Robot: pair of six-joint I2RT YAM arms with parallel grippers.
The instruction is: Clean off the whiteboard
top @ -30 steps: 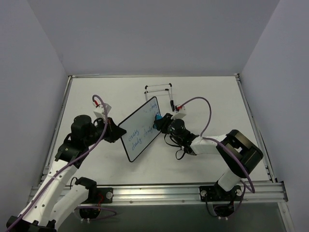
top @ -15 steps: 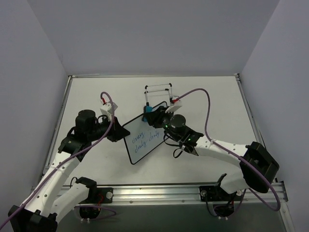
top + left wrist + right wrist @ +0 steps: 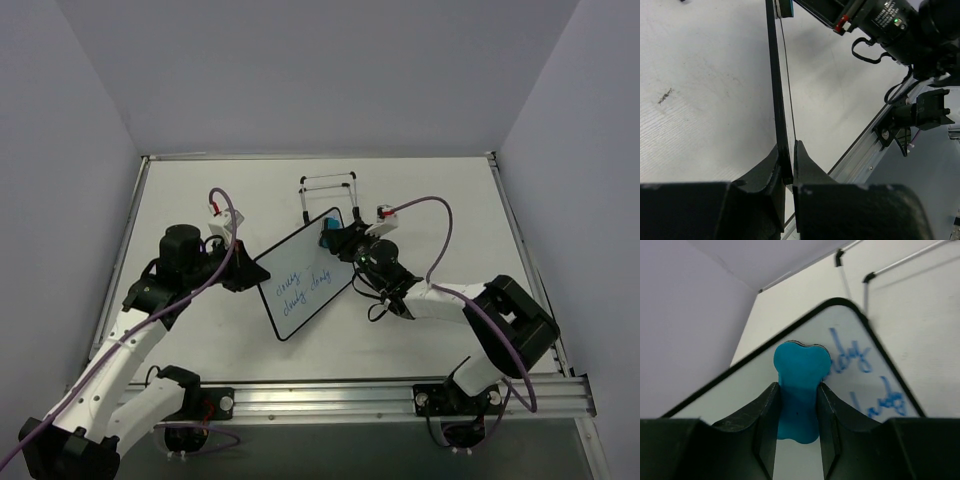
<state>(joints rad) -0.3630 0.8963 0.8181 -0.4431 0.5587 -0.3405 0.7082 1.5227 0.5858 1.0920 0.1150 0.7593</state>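
The whiteboard (image 3: 300, 285), white with a thin black frame, is held tilted off the table, blue handwriting (image 3: 305, 282) across its face. My left gripper (image 3: 250, 274) is shut on its left edge; the left wrist view shows the whiteboard (image 3: 776, 75) edge-on, pinched by my left gripper (image 3: 786, 150). My right gripper (image 3: 338, 238) is shut on a blue eraser (image 3: 329, 229) pressed at the board's upper right corner. In the right wrist view the eraser (image 3: 802, 360) sits in my right gripper (image 3: 797, 386), against the whiteboard (image 3: 740, 385), just left of the handwriting (image 3: 852, 357).
A thin wire easel stand (image 3: 328, 190) stands just behind the board, its wires (image 3: 867, 276) close to the board's top corner. A metal rail (image 3: 330, 395) runs along the near table edge. Grey walls close in the table on three sides.
The right gripper swept the eraser from the board's right edge up to the left along the top, then back to the upper right corner. The board's face has turned more toward the camera.
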